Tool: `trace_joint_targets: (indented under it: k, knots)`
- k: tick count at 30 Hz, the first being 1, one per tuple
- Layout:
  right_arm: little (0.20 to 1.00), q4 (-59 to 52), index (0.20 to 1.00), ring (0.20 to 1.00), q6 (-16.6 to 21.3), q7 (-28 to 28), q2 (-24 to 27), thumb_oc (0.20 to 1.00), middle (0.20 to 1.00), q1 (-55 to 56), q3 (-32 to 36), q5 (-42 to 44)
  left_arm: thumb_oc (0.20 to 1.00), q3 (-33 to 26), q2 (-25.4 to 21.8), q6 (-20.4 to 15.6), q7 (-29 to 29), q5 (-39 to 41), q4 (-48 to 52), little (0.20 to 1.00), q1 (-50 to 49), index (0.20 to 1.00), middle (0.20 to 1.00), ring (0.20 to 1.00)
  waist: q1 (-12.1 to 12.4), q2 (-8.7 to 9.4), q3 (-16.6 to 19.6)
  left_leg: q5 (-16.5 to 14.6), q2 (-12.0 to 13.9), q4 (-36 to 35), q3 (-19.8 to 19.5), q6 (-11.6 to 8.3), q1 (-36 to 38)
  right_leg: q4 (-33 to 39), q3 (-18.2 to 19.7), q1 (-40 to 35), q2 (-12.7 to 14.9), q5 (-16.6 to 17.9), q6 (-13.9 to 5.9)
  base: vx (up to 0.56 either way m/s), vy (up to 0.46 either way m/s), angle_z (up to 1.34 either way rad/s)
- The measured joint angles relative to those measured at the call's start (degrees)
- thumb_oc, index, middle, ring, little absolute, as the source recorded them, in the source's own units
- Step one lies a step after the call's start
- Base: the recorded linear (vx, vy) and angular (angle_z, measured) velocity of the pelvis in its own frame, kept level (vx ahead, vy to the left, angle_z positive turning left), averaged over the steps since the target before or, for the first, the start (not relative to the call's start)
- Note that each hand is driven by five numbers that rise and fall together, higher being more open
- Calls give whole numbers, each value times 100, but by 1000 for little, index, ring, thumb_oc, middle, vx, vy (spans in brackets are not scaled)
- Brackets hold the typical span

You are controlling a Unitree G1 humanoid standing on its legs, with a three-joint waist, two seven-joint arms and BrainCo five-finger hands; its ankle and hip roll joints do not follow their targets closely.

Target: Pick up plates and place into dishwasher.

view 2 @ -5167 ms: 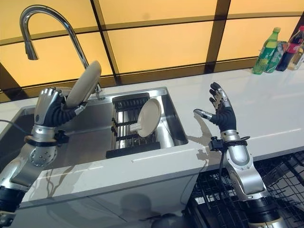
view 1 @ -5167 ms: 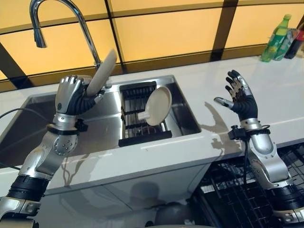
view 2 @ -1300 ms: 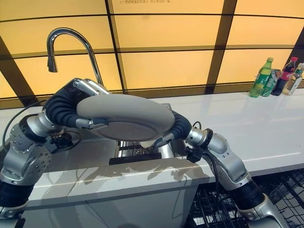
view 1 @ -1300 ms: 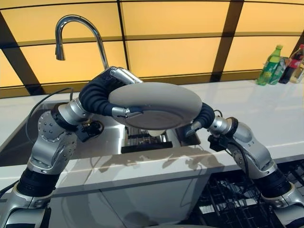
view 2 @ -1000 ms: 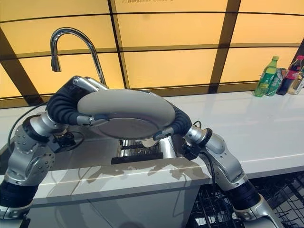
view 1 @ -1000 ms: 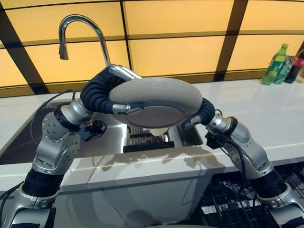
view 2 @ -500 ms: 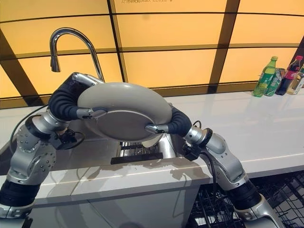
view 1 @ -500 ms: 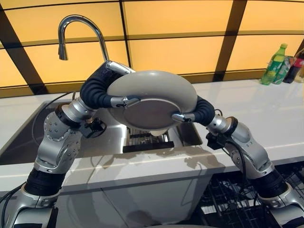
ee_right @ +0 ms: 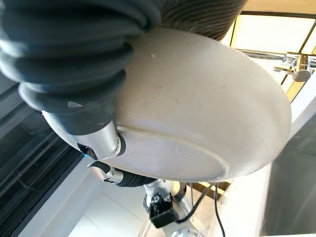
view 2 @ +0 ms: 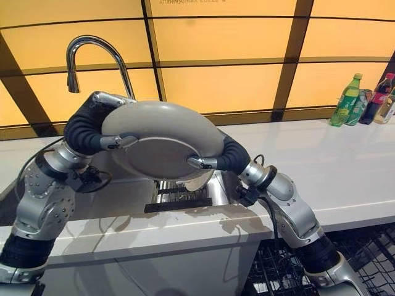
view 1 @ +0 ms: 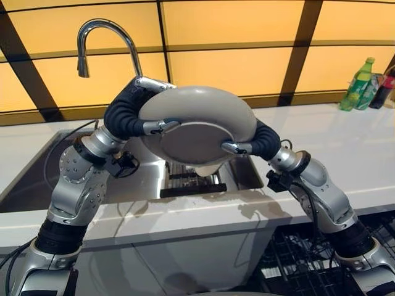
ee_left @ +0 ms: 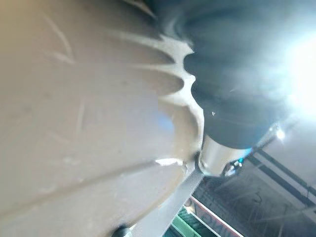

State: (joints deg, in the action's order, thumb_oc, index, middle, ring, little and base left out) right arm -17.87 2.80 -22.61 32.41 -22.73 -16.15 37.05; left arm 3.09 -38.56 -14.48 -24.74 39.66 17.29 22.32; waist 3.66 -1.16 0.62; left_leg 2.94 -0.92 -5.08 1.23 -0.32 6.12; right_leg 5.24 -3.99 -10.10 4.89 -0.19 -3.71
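Both hands, left hand (view 1: 126, 117) and right hand (view 1: 262, 140), still pinch the round grey plate (view 1: 197, 123) above the steel sink (view 1: 139, 179); the plate has tipped up more.

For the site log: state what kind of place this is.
Most likely a kitchen: a steel sink with a tall curved faucet, a white countertop, and a wire dishwasher rack open below the counter.
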Motion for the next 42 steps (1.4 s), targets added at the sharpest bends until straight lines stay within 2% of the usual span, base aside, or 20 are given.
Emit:
trace_joint_targets:
  k: [8, 11, 13, 16, 21, 28, 31, 34, 35, 36, 38, 40, 41, 42]
  knots:
    - [200, -19, 200, 200, 50, 693, -78, 200, 200, 0, 145, -392, 1000, 20, 51, -25, 926, -332, -40, 1000, -31, 1000, 1000, 1000, -13, 7, -2, 12, -15, -26, -127, 0, 7, 2, -112, -68, 6, -17, 9, -21, -15, 8]
    - [200, 184, 200, 200, -10, 1045, -79, 200, 200, 37, 468, -517, 1000, -227, 201, -117, 1229, -72, 12, 1000, -49, 1000, 1000, 1000, 6, 22, 0, 15, -16, -26, -131, 3, 6, 2, -115, -71, 7, -18, 9, 0, 0, 0]
    - [200, 233, 200, 200, -46, 1182, -99, 200, 200, 90, 668, -614, 1000, -499, 402, -233, 1389, 245, 111, 1000, -145, 1000, 1000, 1000, 0, 23, -1, 15, -19, -26, -130, 3, 2, 1, -114, -67, 10, -19, 7, 0, 0, 0]
    - [200, 231, 200, 200, -68, 1300, -93, 200, 200, 125, 752, -694, 1000, -683, 470, -516, 1610, 169, 257, 1000, -275, 1000, 1000, 1000, -15, 31, -5, 14, -17, -21, -130, 2, 1, 1, -115, -64, 7, -19, 7, 0, 0, 0]
    - [200, 230, 200, 200, -70, 1428, -67, 200, 200, 264, 1012, -841, 1000, -951, 477, -745, 1836, 162, 292, 1000, -294, 1000, 1000, 1000, -96, 47, -12, 11, -16, -25, -128, -2, -4, 4, -115, -64, 8, -28, 6, 0, 0, 0]
    - [200, 231, 200, 200, -62, 1647, 69, 200, 200, 479, 1393, -1149, 1000, -1065, 481, -765, 1891, 168, 290, 1000, -375, 1000, 1000, 1000, -161, 58, -18, 7, -7, -4, -104, -6, -1, -1, -88, -51, 0, -30, 8, 3, -49, -2]
    - [200, 235, 200, 200, -60, 1741, 267, 200, 200, 504, 1417, -1220, 1000, -1065, 481, -759, 1900, 171, 289, 1000, -428, 1000, 1000, 1000, -196, 76, -31, 8, 12, 23, 19, -15, 41, -3, 18, -28, -45, -33, 12, -6, -70, -14]
    - [200, 264, 200, 200, -38, 1842, 302, 200, 200, 520, 1592, -1286, 1000, -1107, 483, -773, 1876, 184, 280, 1000, -564, 1000, 1000, 1000, -282, 147, -133, -67, 28, 186, 29, -68, 27, -20, 117, -38, -54, -51, 45, -47, -33, -17]
    - [200, 280, 200, 200, -19, 1891, 310, 200, 200, 520, 1641, -1294, 1000, -1107, 482, -788, 1848, 184, 276, 1000, -612, 1000, 1000, 1000, -263, 171, -217, -165, 63, 328, 15, -115, 26, -48, 253, -4, -67, -69, 65, -95, 73, -47]
    - [200, 326, 200, 200, 7, 1955, 306, 200, 200, 518, 1646, -1312, 1000, -1110, 471, -850, 1831, 182, 265, 1000, -674, 1000, 1000, 1000, -229, 210, -303, -238, 30, 532, -152, -156, 3, -144, 424, 62, -72, -133, 130, -122, 123, -81]
    - [200, 425, 200, 200, 26, 2090, 366, 200, 200, 491, 1639, -1418, 1000, -1114, 472, -935, 1793, 170, 136, 1000, -724, 1000, 1000, 1000, -121, 231, -466, -386, 41, 896, -611, -255, 1, -374, 853, 188, -78, -164, 136, -102, 150, -102]
    - [200, 453, 200, 200, 41, 2236, 462, 200, 200, 442, 1630, -1479, 1000, -1116, 456, -1017, 1798, 163, 105, 1000, -730, 1000, 1000, 1000, -146, 132, -507, -531, 29, 973, -916, -222, 23, -531, 1124, 357, -70, -173, 75, -78, 230, -90]
    - [200, 451, 200, 200, 57, 2305, 540, 200, 200, 445, 1671, -1525, 1000, -1107, 450, -1038, 1794, 161, 110, 1000, -724, 1000, 1000, 1000, -193, -20, -512, -669, 70, 911, -908, -189, 52, -566, 1171, 421, -116, -157, 13, -66, 276, -62]
    - [200, 457, 200, 200, 69, 2348, 571, 200, 200, 493, 1784, -1573, 1000, -1118, 412, -1040, 1792, 166, 107, 1000, -705, 1000, 1000, 1000, -340, -52, -567, -684, 53, 813, -814, -157, 117, -644, 1269, 492, -95, -97, -75, -65, 261, -57]
